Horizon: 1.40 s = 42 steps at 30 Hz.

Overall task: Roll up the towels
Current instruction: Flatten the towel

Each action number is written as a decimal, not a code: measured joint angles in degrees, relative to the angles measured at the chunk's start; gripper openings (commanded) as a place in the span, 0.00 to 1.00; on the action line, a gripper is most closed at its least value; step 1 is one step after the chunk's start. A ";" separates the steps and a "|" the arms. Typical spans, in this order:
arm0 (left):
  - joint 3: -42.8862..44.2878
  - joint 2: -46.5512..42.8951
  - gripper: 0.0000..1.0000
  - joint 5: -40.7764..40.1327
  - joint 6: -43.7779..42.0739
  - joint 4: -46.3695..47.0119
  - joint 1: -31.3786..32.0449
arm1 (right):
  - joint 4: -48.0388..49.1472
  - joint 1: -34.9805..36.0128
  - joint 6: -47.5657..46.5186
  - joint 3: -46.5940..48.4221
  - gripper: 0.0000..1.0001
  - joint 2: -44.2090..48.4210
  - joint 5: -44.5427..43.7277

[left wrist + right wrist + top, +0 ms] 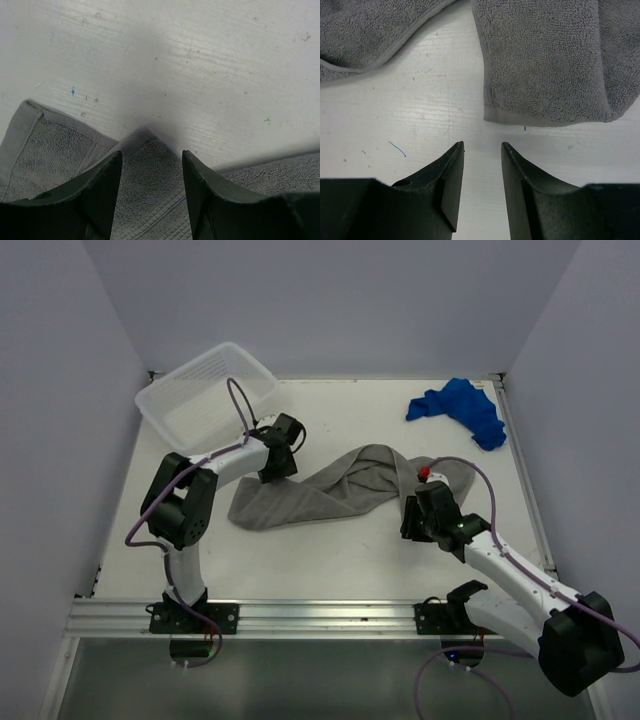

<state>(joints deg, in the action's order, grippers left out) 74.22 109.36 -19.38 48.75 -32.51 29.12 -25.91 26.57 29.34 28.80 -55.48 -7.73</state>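
The grey towel (330, 490) lies stretched and twisted across the middle of the table. The blue towel (462, 408) lies crumpled at the far right. My left gripper (280, 465) is open over the grey towel's upper left edge; in the left wrist view the towel (150, 200) shows between the fingers (100, 190), not pinched. My right gripper (415, 515) is open just short of the towel's right end; in the right wrist view the hemmed end (545, 65) lies beyond the fingertips (451, 165), apart from them.
A translucent white ribbed basket (205, 390) stands at the far left corner, close behind my left arm. White walls enclose the table on three sides. A metal rail (300, 615) runs along the near edge.
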 measured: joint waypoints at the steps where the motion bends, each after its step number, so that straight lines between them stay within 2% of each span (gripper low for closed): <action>1: 0.35 0.00 0.55 -0.35 0.15 -0.13 0.00 | 0.02 0.00 -0.02 -0.09 0.40 0.13 0.02; 10: 1.33 0.17 0.55 -1.64 0.66 -0.26 0.00 | 0.26 0.00 0.00 -0.22 0.40 0.57 0.46; 16: 1.33 2.36 0.50 -2.34 1.44 -0.13 0.00 | 0.31 0.00 -0.02 -0.22 0.39 1.25 0.44; 22: 2.49 3.21 0.44 -3.06 1.64 -0.11 0.02 | 0.31 0.00 -0.02 -0.22 0.39 1.25 0.44; 25: 2.95 3.78 0.36 -3.65 1.68 -0.39 0.02 | 0.33 0.00 -0.02 -0.22 0.39 1.25 0.46; 30: 3.48 4.22 0.29 -4.48 1.70 -1.49 0.04 | 0.39 0.00 -0.02 -0.22 0.39 1.25 1.01; 39: 3.50 4.09 0.25 -5.01 1.68 -2.23 0.04 | 0.70 0.00 -0.02 -0.22 0.39 1.22 1.31; 42: 3.61 3.72 0.16 -4.98 1.66 -3.08 0.04 | 0.70 0.00 -0.02 -0.22 0.39 1.22 1.31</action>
<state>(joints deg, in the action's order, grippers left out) 77.82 113.08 -24.36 50.41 -35.59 29.17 -25.21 26.57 29.32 28.58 -54.26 -6.42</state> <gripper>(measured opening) 0.228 0.389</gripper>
